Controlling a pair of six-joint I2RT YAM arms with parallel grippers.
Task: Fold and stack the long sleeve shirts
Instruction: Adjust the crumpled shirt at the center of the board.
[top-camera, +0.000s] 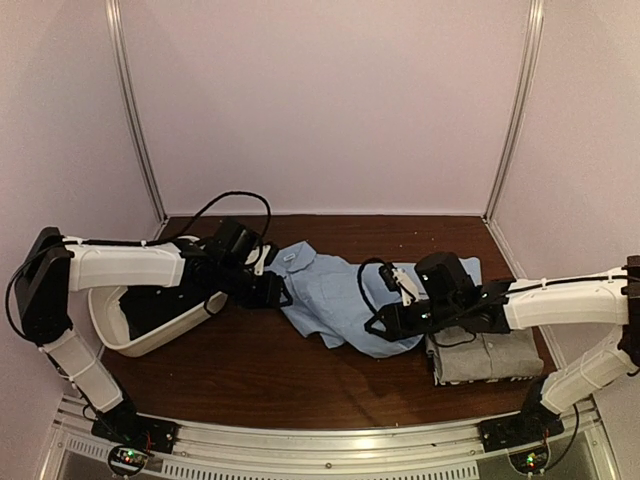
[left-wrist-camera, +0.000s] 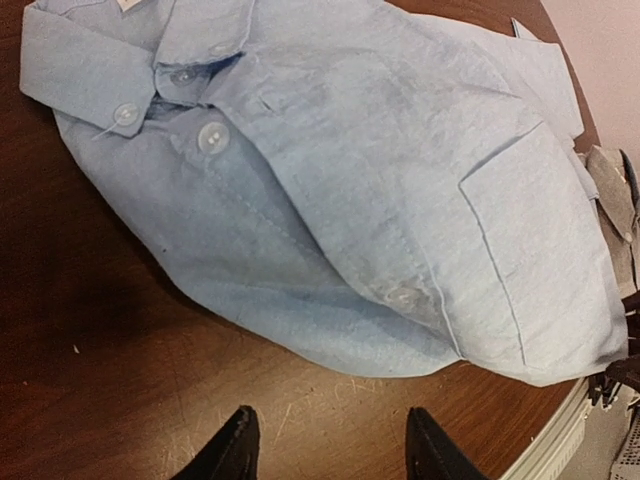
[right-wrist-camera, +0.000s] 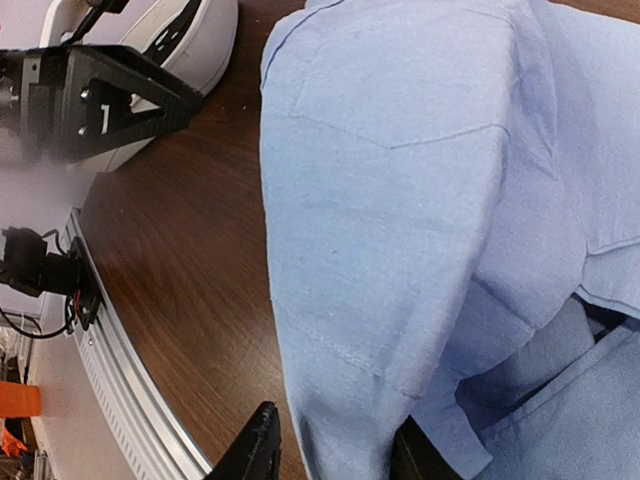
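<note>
The light blue shirt (top-camera: 330, 295) lies bunched in the middle of the table, collar toward the left, buttons up (left-wrist-camera: 380, 170). The grey shirt (top-camera: 485, 355) lies folded at the right front; its edge shows in the left wrist view (left-wrist-camera: 612, 190). My left gripper (top-camera: 275, 290) is open and empty well above bare wood, beside the blue shirt's collar end (left-wrist-camera: 330, 445). My right gripper (top-camera: 382, 322) is at the blue shirt's near right edge, jaws apart with a fold of blue cloth (right-wrist-camera: 400, 250) between the fingers (right-wrist-camera: 335, 450).
A white basket (top-camera: 160, 345) stands at the left under the left arm and shows in the right wrist view (right-wrist-camera: 195, 40). The table's metal front rail (right-wrist-camera: 110, 370) runs close to the right gripper. White walls close in the back and sides.
</note>
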